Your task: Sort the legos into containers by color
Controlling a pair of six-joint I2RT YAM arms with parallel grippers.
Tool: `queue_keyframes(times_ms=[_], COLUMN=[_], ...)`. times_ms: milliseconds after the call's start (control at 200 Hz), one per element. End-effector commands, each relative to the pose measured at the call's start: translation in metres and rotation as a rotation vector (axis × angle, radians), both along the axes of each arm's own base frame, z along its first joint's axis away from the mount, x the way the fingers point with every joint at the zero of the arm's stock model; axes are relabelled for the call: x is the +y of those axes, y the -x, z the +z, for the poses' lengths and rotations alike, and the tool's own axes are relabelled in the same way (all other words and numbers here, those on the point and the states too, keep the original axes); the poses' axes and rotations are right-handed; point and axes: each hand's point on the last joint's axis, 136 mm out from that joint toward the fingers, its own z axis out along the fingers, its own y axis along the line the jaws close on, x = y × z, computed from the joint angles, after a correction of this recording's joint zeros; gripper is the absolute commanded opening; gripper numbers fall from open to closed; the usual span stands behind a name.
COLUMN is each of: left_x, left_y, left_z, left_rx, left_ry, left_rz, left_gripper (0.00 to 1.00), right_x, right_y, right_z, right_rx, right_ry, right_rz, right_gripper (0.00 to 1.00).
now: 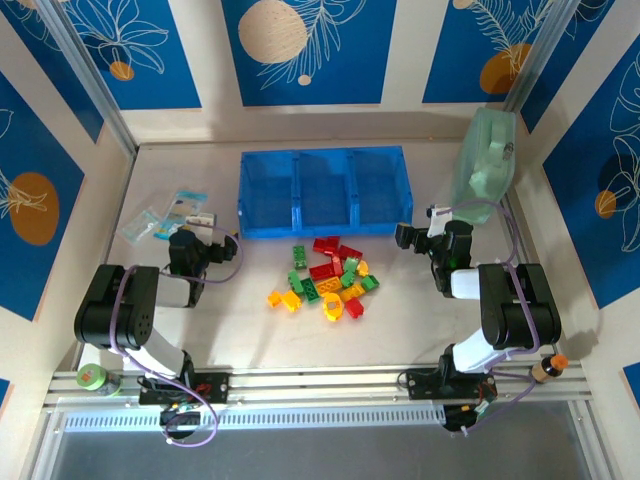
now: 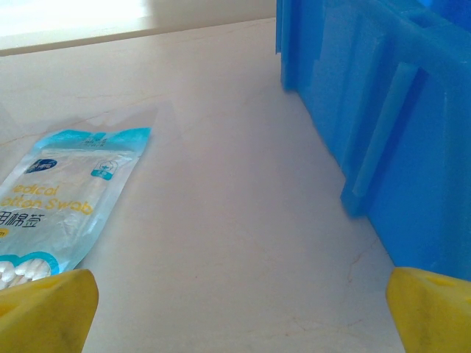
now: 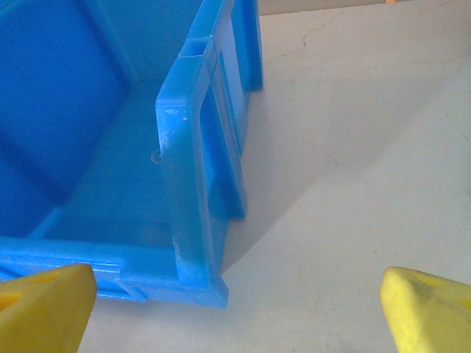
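Red, green and yellow legos [image 1: 325, 278] lie in a loose heap on the table [image 1: 250, 330]. The heap stretches left to right just in front of the blue tray [image 1: 322, 233], whose three containers [image 1: 322, 185] run the same way. The bricks overlap, so which way any single one points is hard to make out. The left gripper [image 1: 192, 240] and right gripper [image 1: 412, 238] flank the heap, both apart from it, jaws wide and holding nothing. The wrist views cut the tray off. A cotton-swab packet [image 2: 66, 198] lies near the left gripper.
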Motion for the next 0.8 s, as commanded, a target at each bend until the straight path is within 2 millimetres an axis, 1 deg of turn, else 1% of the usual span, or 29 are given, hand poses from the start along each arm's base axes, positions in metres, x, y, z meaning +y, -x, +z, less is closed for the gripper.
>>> queue_keyframes(times_ms=[0, 285, 365, 430, 480, 525, 565, 610, 640, 665, 700, 720, 735, 765, 795], left_x=[0.003, 0.003, 0.005, 0.011, 0.018, 0.019, 0.019, 0.021, 0.024, 0.024, 0.025, 0.026, 0.029, 0.037, 0.042], left_y=[-0.004, -0.006, -0.005, -0.005, -0.004, -0.004, -0.003, -0.002, -0.001, 0.0, 0.001, 0.001, 0.002, 0.004, 0.007], left_z=[0.012, 0.011, 0.011, 0.013, 0.019, 0.029, 0.04, 0.053, 0.062, 0.07, 0.08, 0.085, 0.088, 0.093, 0.094], left_rx=[-0.032, -0.027, -0.028, -0.038, -0.047, -0.043, -0.028, -0.009, -0.004, -0.005, -0.008, -0.013, -0.018, -0.028, -0.014], left_ry=[0.014, 0.016, 0.013, 0.008, 0.0, -0.021, -0.047, -0.067, -0.05, -0.029, 0.003, 0.021, 0.046, 0.103, 0.151], left_rz=[0.01, 0.009, 0.016, 0.054, 0.109, 0.128, 0.146, 0.181, 0.209, 0.223, 0.236, 0.25, 0.276, 0.349, 0.395], left_gripper=[1.0, 1.0, 1.0, 1.0, 1.0, 1.0, 1.0, 1.0, 1.0, 1.0, 1.0, 1.0, 1.0, 1.0, 1.0], right_x=[0.003, 0.003, 0.003, 0.002, 0.003, 0.006, 0.01, 0.018, 0.025, 0.031, 0.036, 0.037, 0.035, 0.023, 0.002], right_y=[-0.006, -0.005, -0.005, -0.006, -0.007, -0.005, -0.005, -0.004, -0.002, 0.0, 0.003, 0.005, 0.007, 0.011, 0.016], right_z=[0.012, 0.011, 0.012, 0.013, 0.02, 0.035, 0.054, 0.08, 0.095, 0.111, 0.125, 0.13, 0.129, 0.119, 0.103], right_rx=[-0.034, -0.031, -0.032, -0.038, -0.032, -0.016, -0.011, -0.029, -0.037, -0.056, -0.059, -0.043, -0.013, 0.079, 0.171], right_ry=[0.002, 0.001, 0.0, 0.002, -0.002, 0.01, 0.029, 0.041, 0.051, 0.051, 0.029, 0.004, -0.031, -0.108, -0.189], right_rz=[0.015, 0.014, 0.014, 0.011, 0.008, 0.024, 0.03, 0.049, 0.072, 0.086, 0.097, 0.089, 0.061, -0.05, -0.226], right_gripper=[0.99, 0.99, 0.99, 0.99, 0.99, 0.99, 0.99, 0.99, 0.99, 0.99, 0.99, 0.99, 0.99, 0.99, 0.99])
